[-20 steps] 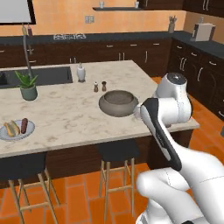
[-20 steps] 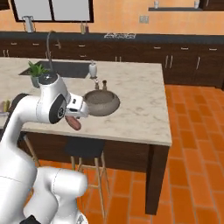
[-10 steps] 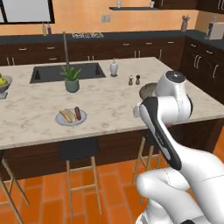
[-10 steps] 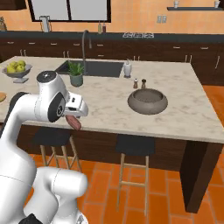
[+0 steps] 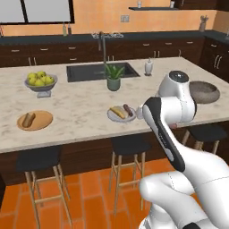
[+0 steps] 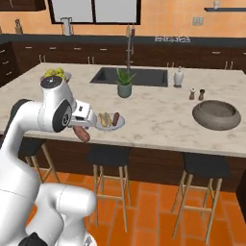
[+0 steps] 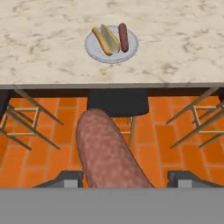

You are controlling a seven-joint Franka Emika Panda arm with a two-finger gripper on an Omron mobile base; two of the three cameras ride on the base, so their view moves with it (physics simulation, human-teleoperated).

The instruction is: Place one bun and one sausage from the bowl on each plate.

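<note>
**Red-brown sausage gripped off the counter's edge**

Red-brown and thick, a sausage sits clamped between the two fingers, which press on its sides; its free end points ahead of them, out over the orange tile floor. In the right base view the same sausage hangs from the gripper just off the near edge of the marble counter, not touching it.

Straight ahead of the fingers, on the counter and near its edge, lies a grey plate with a yellow bun and a second, darker sausage side by side. Below that plate, between it and the fingers, a dark stool stands under the counter's lip.

Far off to one side of the fingers, near the counter's end, sits the wide grey-brown bowl; what it holds cannot be made out. Two small shakers stand just behind it.

Well off to the other side, in the left base view, an orange-brown plate carries one brownish piece, and whether it is bun or sausage is too blurred to tell. Behind that plate stands a footed bowl of yellow-green fruit. Beyond the grey plate are a potted plant and the sink.
</note>
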